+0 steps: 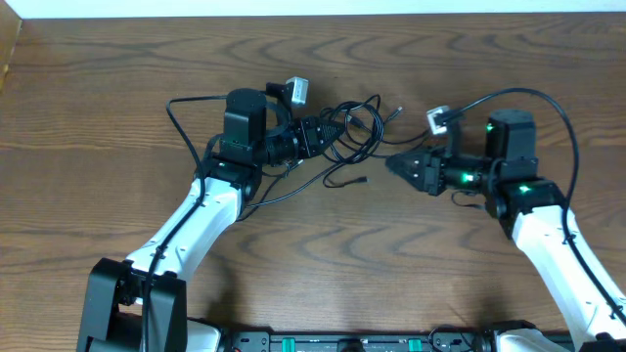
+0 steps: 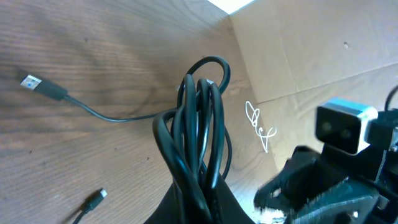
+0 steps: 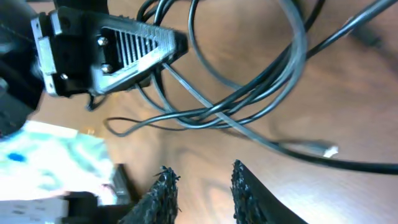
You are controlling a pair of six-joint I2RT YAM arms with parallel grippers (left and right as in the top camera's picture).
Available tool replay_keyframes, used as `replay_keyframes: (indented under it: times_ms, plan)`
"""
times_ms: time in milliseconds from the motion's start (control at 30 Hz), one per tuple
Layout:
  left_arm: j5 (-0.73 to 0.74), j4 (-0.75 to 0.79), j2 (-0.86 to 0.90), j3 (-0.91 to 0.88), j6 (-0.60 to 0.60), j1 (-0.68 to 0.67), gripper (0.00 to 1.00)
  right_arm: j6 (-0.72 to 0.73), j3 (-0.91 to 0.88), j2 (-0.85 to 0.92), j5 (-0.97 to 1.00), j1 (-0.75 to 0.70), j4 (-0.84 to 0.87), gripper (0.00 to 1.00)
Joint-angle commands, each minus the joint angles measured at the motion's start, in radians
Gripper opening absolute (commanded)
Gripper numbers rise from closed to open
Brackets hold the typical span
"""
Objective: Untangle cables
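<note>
Clamping a bunch of black cables (image 1: 354, 125), the left claw (image 1: 315, 137) is clenched on their loops near the middle of the wooden tabletop (image 1: 323, 254), toward its far edge. In the left wrist view the loops rise from between its jaws as a tight upright bundle. One strand trails off above the wood to a flat silver plug (image 2: 31, 82) hanging in the air. A smaller plug (image 2: 98, 196) is nearer the claw. The right claw (image 1: 396, 163) points at the tangle from the right, near it but apart. Its two fingers (image 3: 163, 190) stand parted with bare wood showing between them, grasping nothing. The crossing strands lie just beyond their tips.
</note>
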Motion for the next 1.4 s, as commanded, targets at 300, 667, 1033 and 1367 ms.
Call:
replay_keyframes:
  times_ms: [300, 667, 1033, 1367]
  plan:
    - [0.031, 0.011, -0.002, 0.007, 0.105, -0.062, 0.08, 0.504, 0.001, -0.016, 0.284, 0.101, 0.03, 0.2]
    - [0.198, 0.175, -0.002, 0.007, -0.053, -0.062, 0.08, 0.51, 0.001, 0.005, 0.526, 0.101, -0.019, 0.19]
    - [0.202, 0.242, -0.002, 0.007, -0.076, -0.049, 0.08, 0.324, 0.001, 0.012, 0.468, 0.101, -0.162, 0.01]
    - [0.213, 0.113, -0.002, 0.007, 0.113, -0.045, 0.08, 0.038, 0.002, -0.069, 0.357, -0.049, -0.099, 0.39]
